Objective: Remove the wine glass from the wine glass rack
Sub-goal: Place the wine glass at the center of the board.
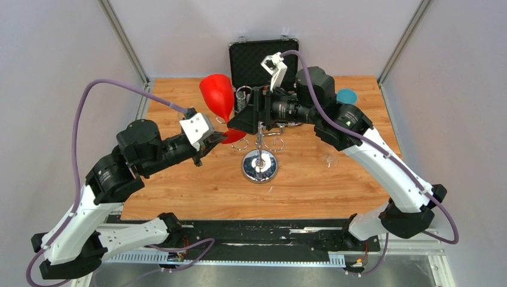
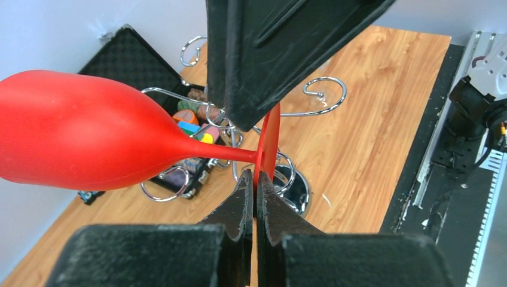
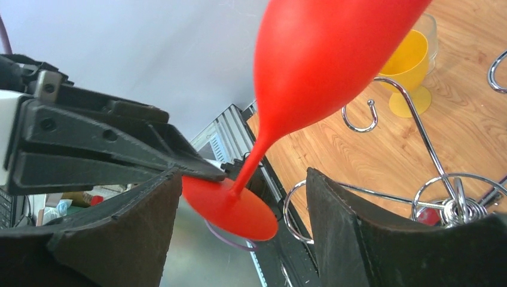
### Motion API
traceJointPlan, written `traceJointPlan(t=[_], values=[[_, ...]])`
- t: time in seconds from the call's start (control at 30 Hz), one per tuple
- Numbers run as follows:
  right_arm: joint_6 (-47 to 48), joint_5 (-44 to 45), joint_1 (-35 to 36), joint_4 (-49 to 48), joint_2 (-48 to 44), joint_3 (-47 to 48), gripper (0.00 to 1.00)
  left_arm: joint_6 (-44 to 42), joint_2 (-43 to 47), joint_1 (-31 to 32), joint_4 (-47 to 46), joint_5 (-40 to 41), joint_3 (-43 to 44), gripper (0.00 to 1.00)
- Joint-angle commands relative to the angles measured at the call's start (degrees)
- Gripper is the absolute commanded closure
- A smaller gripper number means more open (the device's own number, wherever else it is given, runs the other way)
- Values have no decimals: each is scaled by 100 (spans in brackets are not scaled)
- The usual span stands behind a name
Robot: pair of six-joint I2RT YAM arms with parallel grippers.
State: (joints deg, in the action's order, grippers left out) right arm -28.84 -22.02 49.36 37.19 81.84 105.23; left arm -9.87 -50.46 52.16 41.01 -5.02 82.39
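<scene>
The red wine glass (image 1: 216, 95) is tilted, its bowl up and to the left and its round foot (image 3: 230, 206) low. My left gripper (image 2: 256, 182) is shut on the rim of that foot. My right gripper (image 3: 239, 230) is open, with one finger (image 3: 350, 233) on each side of the foot and neither touching it. The chrome wine glass rack (image 1: 259, 165) stands just right of the glass. Its curled wire arms (image 2: 323, 89) lie behind the foot. In the right wrist view the foot hangs apart from the wire loops (image 3: 299, 203).
An open black case (image 1: 263, 57) stands at the back behind the rack. A yellow glass (image 3: 409, 66) stands on the wood beyond the rack, and a blue round thing (image 1: 347, 95) lies at the back right. Both arms crowd the rack's top.
</scene>
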Motion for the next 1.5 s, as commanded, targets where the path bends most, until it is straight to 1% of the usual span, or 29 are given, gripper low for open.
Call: traceJointPlan(t=[0.0,0.27,0.43,0.53,0.7,0.73,0.87,0.9,0.97,1.03,1.07,1.1,1.13,1.17,1.2,1.23,1.27,1.3,1.33,1.37,1.43,1.47], values=[[-270,-62,29,-210,226,428,27,-474,253,46,-450,-5,-23,100],[-446,-310,142,-203,754,883,31,-721,329,43,-551,-197,-111,100],[-514,-449,217,-203,968,1061,40,-806,369,46,-604,-387,-204,100],[-535,-499,260,-202,1045,1112,49,-878,457,42,-710,-374,-284,100],[-552,-514,320,-202,1072,1131,72,-979,573,48,-799,-325,-378,100],[-552,-514,321,-203,1077,1139,78,-976,577,48,-795,-329,-378,100],[-553,-484,364,-210,1057,1127,98,-938,589,42,-754,-360,-389,100],[-555,-479,370,-211,1055,1116,100,-927,585,47,-745,-351,-394,100],[-545,-471,397,-212,1041,1090,100,-876,581,45,-703,-361,-405,100],[-515,-446,424,-233,1008,1051,100,-835,585,44,-673,-390,-422,95],[-495,-429,440,-251,982,1026,100,-820,587,46,-660,-392,-429,87],[-477,-414,447,-282,947,981,100,-805,600,41,-654,-401,-432,83],[-469,-395,451,-316,908,922,100,-777,608,45,-645,-402,-434,74],[-454,-377,456,-364,843,848,100,-761,640,43,-642,-419,-438,69],[-441,-357,453,-417,745,771,100,-727,668,46,-657,-429,-451,59],[-413,-312,454,-468,659,670,100,-705,719,48,-676,-452,-456,56],[-386,-278,452,-535,552,567,100,-658,747,44,-697,-458,-499,48],[-340,-250,452,-611,438,451,100,-635,811,45,-752,-492,-528,45],[-278,-209,456,-684,329,316,100,-592,850,47,-783,-520,-601,38],[-214,-144,458,-727,219,201,100,-567,927,48,-851,-523,-678,35],[-13,-29,451,-747,17,-48,100,-438,1026,46,-928,-514,-755,25],[79,27,457,-748,-96,-152,100,-347,1085,46,-946,-513,-770,23]])
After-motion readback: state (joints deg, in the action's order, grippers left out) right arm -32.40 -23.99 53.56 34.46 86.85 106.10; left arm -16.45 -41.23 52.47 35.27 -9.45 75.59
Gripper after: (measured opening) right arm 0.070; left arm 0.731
